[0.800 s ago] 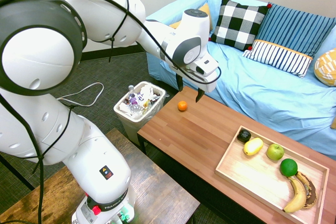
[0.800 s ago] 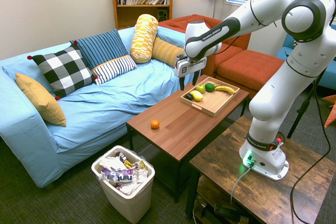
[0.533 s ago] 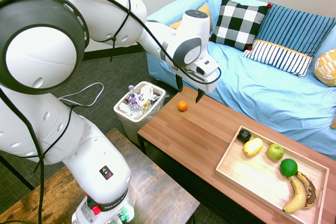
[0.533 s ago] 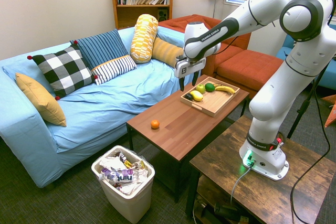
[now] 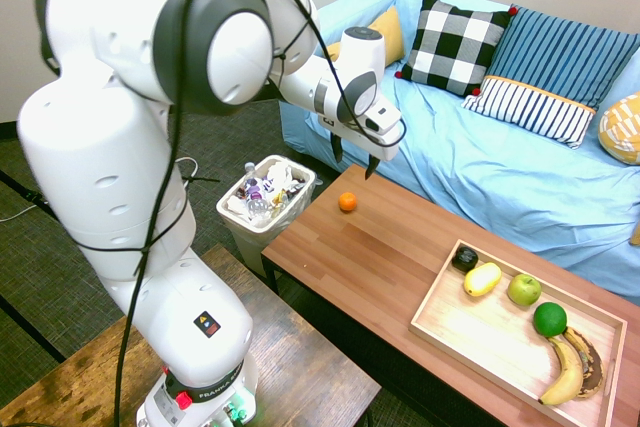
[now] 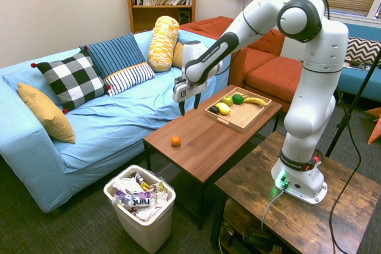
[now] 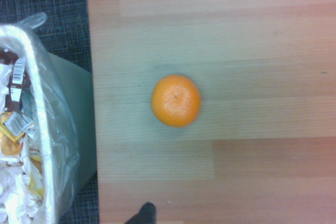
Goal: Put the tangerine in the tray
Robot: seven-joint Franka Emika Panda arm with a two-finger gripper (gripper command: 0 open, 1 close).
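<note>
Gripper (image 5: 353,162) above desk (image 5: 365,247), fingers spread, nothing pinched; tangerine (image 5: 347,202) sits on the desk near the end by the trash bin (image 5: 268,199); tray (image 5: 492,359) with other fruit is at the other end.

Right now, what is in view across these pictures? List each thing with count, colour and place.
small round tangerine: one, orange, on the coffee table near the bin
shallow rectangular wooden tray: one, light wood, on the coffee table
round and oblong fruits in the tray: one black, one yellow, one light green, one dark green
bananas: two, yellow and browned, in the tray
low wooden coffee table: one, reddish brown, before the sofa
lined waste bin: one, off-white, full of wrappers, beside the coffee table
cloth-covered sofa: one, light blue, with assorted cushions
wooden bookcase: one, brown, against the wall
two-finger gripper: one, white with dark fingers, open above the coffee table
</note>
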